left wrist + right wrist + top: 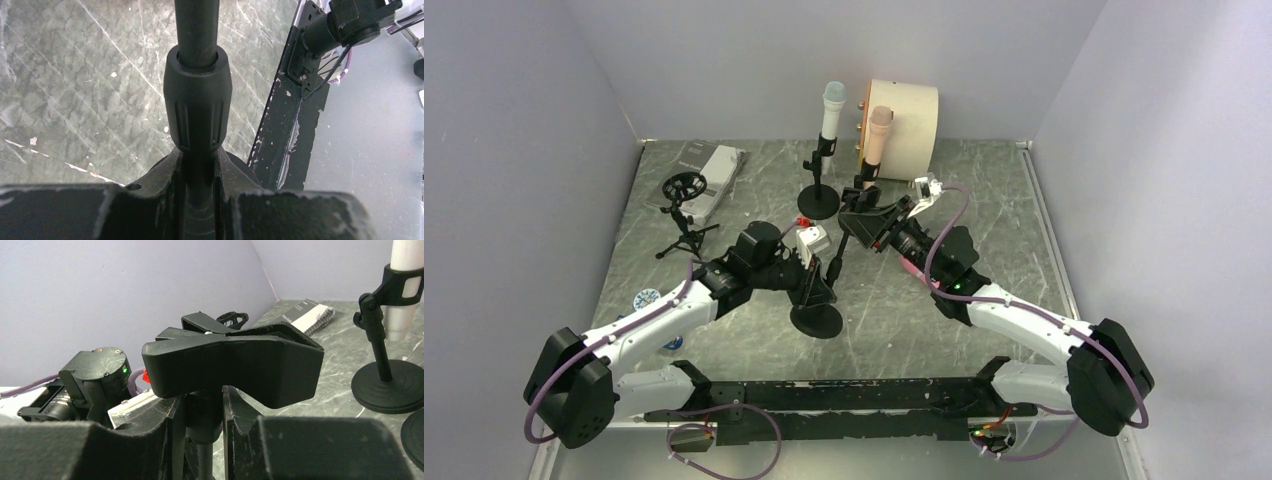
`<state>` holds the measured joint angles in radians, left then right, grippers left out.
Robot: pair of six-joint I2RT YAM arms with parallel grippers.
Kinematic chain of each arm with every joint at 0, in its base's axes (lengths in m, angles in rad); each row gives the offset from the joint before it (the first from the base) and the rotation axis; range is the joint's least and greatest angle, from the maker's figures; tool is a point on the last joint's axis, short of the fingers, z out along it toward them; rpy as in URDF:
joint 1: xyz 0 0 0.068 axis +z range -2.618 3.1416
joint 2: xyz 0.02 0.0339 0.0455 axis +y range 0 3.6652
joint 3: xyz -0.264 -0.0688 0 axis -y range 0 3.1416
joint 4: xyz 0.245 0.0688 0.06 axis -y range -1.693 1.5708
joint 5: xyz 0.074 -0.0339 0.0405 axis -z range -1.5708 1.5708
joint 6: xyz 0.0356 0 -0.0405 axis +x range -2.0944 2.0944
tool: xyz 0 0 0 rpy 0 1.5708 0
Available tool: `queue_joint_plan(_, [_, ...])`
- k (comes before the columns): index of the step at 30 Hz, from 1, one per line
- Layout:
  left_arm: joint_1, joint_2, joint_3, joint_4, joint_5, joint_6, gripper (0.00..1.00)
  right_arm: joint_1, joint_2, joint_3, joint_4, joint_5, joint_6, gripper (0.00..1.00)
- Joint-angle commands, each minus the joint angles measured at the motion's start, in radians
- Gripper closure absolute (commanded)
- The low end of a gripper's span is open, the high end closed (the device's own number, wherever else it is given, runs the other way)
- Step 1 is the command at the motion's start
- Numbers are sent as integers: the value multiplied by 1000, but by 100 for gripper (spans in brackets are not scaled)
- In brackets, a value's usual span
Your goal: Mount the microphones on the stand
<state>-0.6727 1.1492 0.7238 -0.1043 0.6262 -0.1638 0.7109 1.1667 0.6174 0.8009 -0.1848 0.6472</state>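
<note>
left gripper (198,170): clenched on the pole (197,30) of the middle stand (816,320), gripping just below the ribbed collar (196,100).
right gripper (204,410): clenched around the neck under the clip (235,362), one finger on each side and touching it.
middle stand: its round black base is held tilted above the table (1004,220) near the centre, slightly toward 6 o'clock. The pole leans up from it toward 1 o'clock. The clip at the top is between the two arms.
white mic (832,110): stands upright at 12 o'clock, pale-blue head up, held in the clip of a back stand (818,203) with a round base.
peach mic (879,135): stands upright just beside the white mic, toward 1 o'clock, in a second clip. It is in front of the drum (909,120), and its stand's base is hidden behind the right gripper.
drum: a round, cream drum lying on its side against the far wall at 1 o'clock.
tripod (684,205): a small black tripod at 10 o'clock with a ring mount on top.
booklet (716,168): lies flat at 11 o'clock, just behind the tripod.
pink thing (914,268): a sliver under the right arm at 3 o'clock, too hidden to tell what it is.
</note>
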Motion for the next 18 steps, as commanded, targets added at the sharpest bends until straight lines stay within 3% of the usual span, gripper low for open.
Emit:
queue_joint_plan(1, [25, -35, 133, 290, -11, -6, 97, 54, 20, -62, -123, -121, 7, 100])
queue_joint_plan(18, [71, 65, 122, 445, 18, -75, 98, 77, 127, -107, -41, -71, 22, 100])
